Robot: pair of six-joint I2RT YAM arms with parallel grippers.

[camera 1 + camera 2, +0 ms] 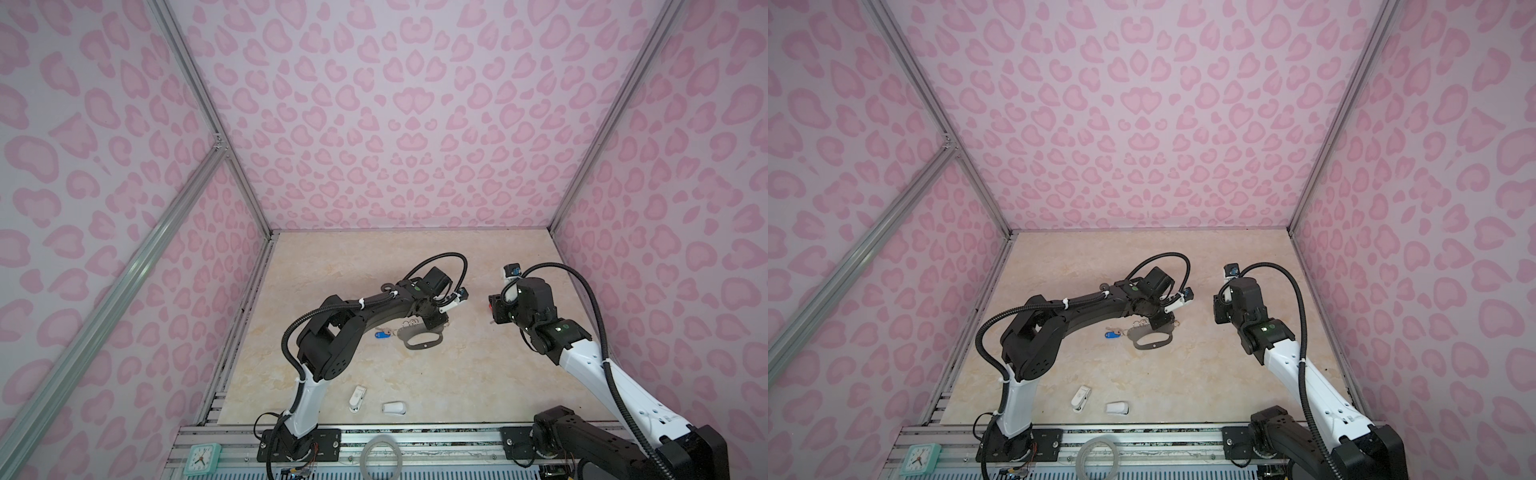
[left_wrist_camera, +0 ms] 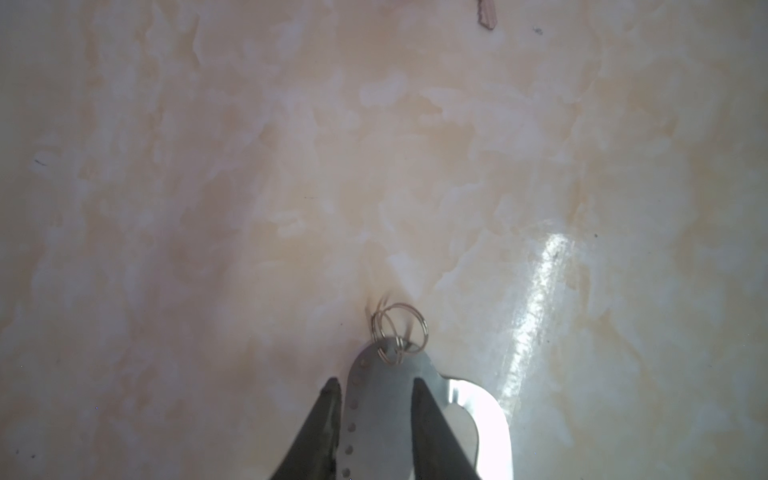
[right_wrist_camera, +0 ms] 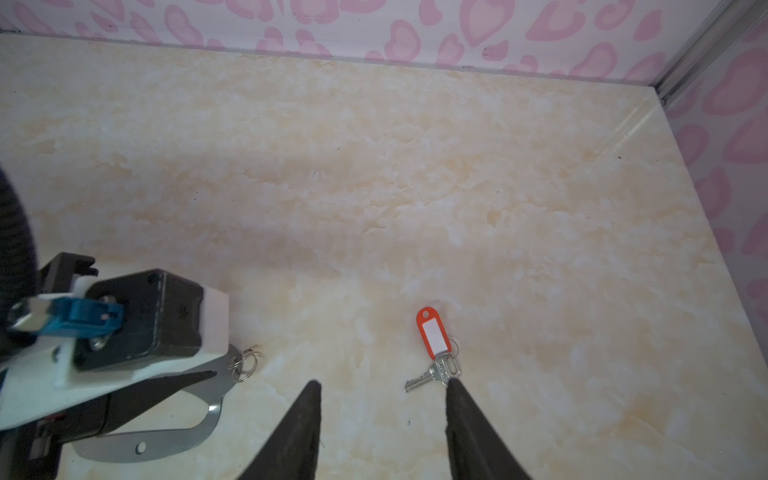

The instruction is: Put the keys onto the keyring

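Observation:
The keyring [image 1: 422, 341] [image 1: 1152, 341], a flat grey plate with an oval cut-out, lies mid-table in both top views. My left gripper [image 2: 376, 384] [image 1: 434, 324] is part open over its holed bar, one finger outside the edge and one on the cut-out side. Wire split rings [image 2: 399, 328] [image 3: 245, 361] stick out past the fingertips. A blue-tagged key [image 1: 380, 333] [image 1: 1111, 333] lies at the plate's left end; whether it is joined I cannot tell. The red-orange tagged key [image 3: 434, 345] lies flat on the table. My right gripper [image 3: 382, 384] [image 1: 494, 318] hangs open well above it.
Two small white plastic pieces [image 1: 357, 397] [image 1: 394, 408] lie near the table's front edge. A pale grey hoop [image 1: 381, 457] and a mint clock [image 1: 202, 458] rest on the front rail. Pink patterned walls close in three sides.

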